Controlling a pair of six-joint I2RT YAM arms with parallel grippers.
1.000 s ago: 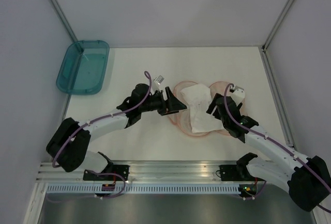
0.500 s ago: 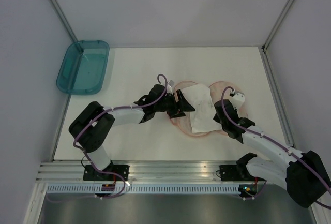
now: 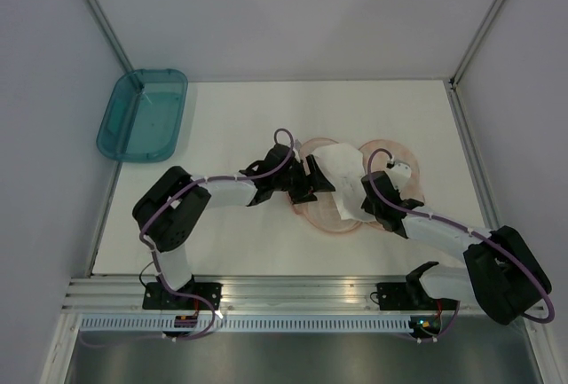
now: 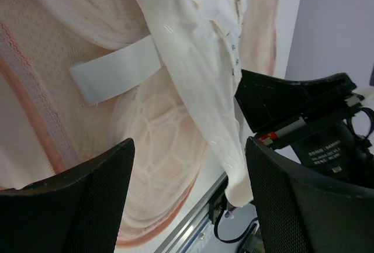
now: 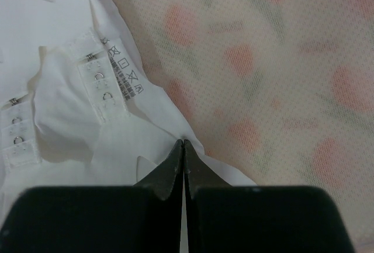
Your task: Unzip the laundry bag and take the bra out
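Bag [image 3: 390,155] lies flat in the middle of the tabletop [image 3: 266,118], bra [image 3: 342,176] on top. Left tool [image 3: 324,180] is at the bag's left side, right tool [image 3: 366,198] at its right, and the tray [image 3: 142,113] is way off back-left.

I see two arms of one build. The left arm [image 3: 222,193] and the right arm [image 3: 441,231] have white tubular links joined by bulky black joint housings. A thin purple cable [image 3: 280,138] traces each, looping free at the wrist. Black base brackets [image 3: 182,300] sit at the near edge. The left gripper [image 4: 188,148] has broad black fingers [image 4: 82,200] with a fine mesh texture. The right gripper [image 5: 183,145] has smooth black fingers tapering to points, and its black body [image 4: 292,104] bears a red mark and white lettering.
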